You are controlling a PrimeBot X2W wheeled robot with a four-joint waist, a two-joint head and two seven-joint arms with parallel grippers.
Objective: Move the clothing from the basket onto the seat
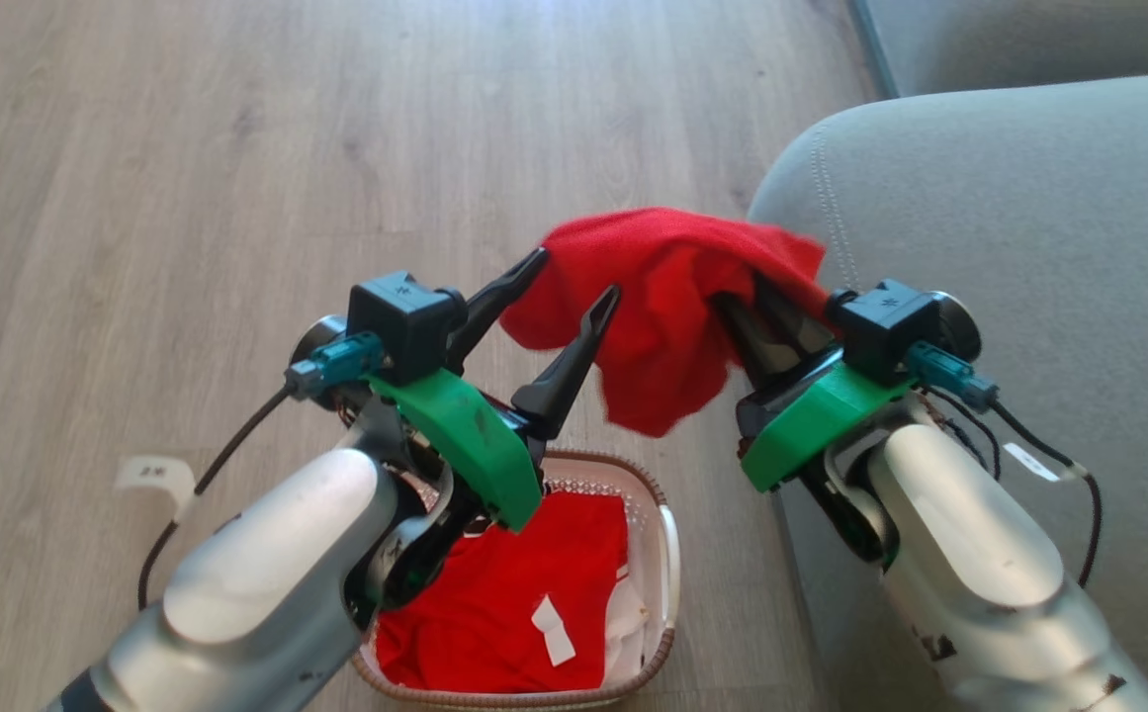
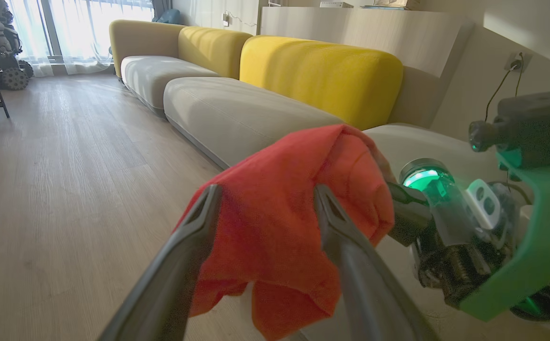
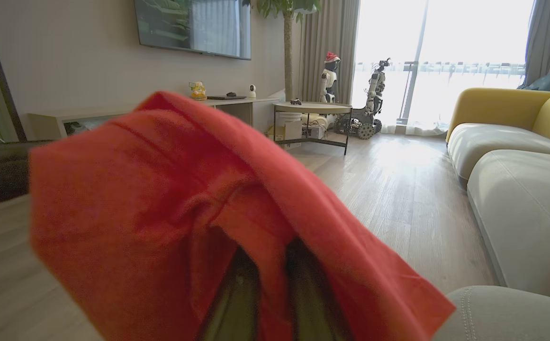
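A plain red shirt [image 1: 667, 307] hangs in the air between my two grippers, above the floor beside the seat's rounded corner. My right gripper [image 1: 747, 302] is shut on the shirt, and the cloth drapes over its fingertips [image 3: 265, 251]. My left gripper [image 1: 579, 274] is open, its fingers spread wide, with the shirt's left edge [image 2: 275, 227] hanging between them. Below my left arm stands the white basket [image 1: 633, 470], holding a red jersey [image 1: 494, 603] with a white tag. The grey seat [image 1: 1009, 198] lies to the right, its corner just past the shirt.
Wood floor [image 1: 237, 148] stretches ahead and to the left. A long sofa with grey cushions [image 2: 227, 109] and yellow backs [image 2: 322, 71] runs along the wall. A round side table [image 3: 312, 109] and other robots [image 3: 374, 94] stand far off by the window.
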